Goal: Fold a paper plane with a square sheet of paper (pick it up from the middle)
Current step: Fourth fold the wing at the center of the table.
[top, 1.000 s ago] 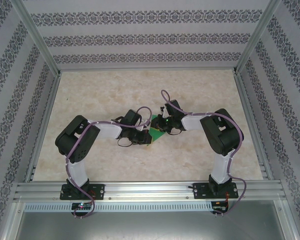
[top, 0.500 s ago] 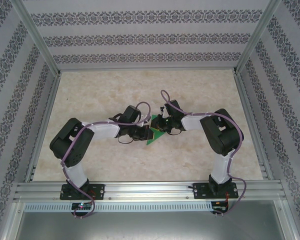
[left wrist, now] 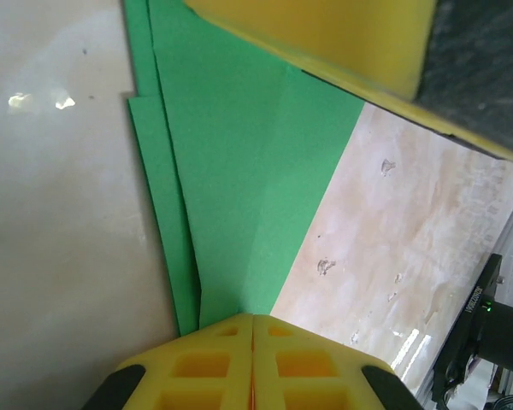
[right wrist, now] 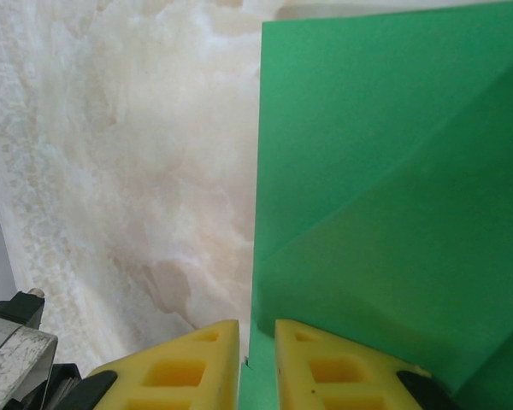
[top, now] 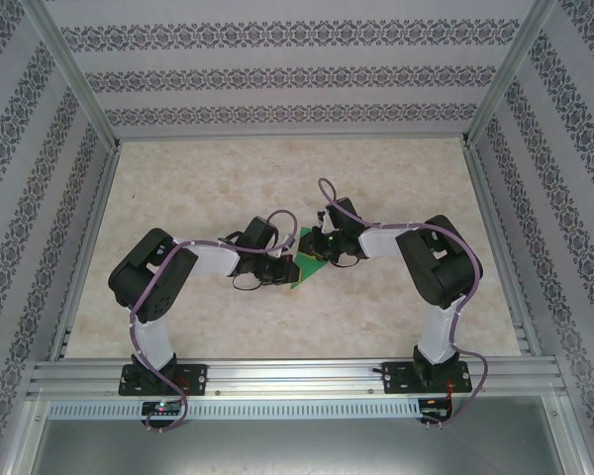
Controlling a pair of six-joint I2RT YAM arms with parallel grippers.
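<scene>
The green sheet of paper (top: 308, 263), partly folded with diagonal creases, lies on the marble table between both grippers. My left gripper (top: 289, 269) is at its left end. In the left wrist view its fingers (left wrist: 253, 320) are shut tight, tips resting on the paper (left wrist: 239, 171) where two layered edges meet. My right gripper (top: 322, 252) is over the paper's far right part. Its fingers (right wrist: 256, 329) stand a narrow gap apart, astride the paper's straight left edge (right wrist: 393, 171), with green showing in the gap. One right fingertip (left wrist: 325, 43) shows in the left wrist view, on the paper.
The marble tabletop (top: 277, 178) stretches all round the paper. Aluminium frame rails (top: 277, 376) run along the near edge, and patterned walls close the other three sides.
Half a second ago the left arm had stretched to the right over the paper. It has now drawn back left to where it was. The right arm and paper stayed put.
</scene>
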